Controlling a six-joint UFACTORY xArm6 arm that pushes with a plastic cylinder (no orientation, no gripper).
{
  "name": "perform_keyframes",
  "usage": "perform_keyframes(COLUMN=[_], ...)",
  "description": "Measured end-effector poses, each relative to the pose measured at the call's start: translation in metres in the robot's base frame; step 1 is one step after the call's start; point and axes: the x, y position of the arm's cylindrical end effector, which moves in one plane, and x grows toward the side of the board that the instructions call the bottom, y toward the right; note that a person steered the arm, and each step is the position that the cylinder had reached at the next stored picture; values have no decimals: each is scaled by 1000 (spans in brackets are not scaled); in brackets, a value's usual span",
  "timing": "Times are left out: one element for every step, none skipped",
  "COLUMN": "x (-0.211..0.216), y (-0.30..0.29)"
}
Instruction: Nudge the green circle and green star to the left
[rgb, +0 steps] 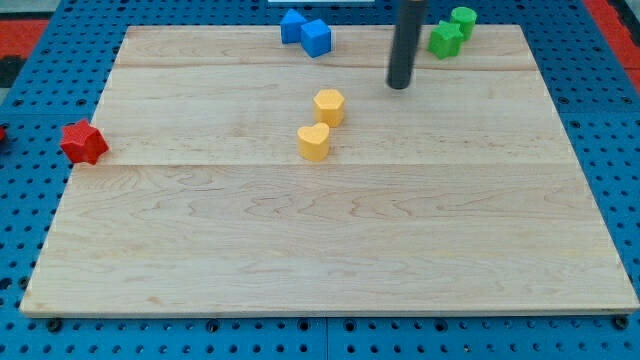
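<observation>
The green circle (463, 20) and the green star (445, 40) sit touching each other at the view's top right, near the board's top edge. My tip (400, 84) is on the board below and to the left of the green star, a short gap away, touching no block. The rod rises from it out of the view's top.
Two blue blocks (305, 32) lie at the view's top centre, left of my rod. A yellow hexagon (329, 106) and a yellow heart (313, 142) sit mid-board, below left of my tip. A red star (83, 142) sits on the board's (330, 250) left edge.
</observation>
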Motion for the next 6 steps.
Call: perform_keyframes(x=[-7, -103, -116, -119, -119, -112], y=[128, 198, 198, 187, 170, 113])
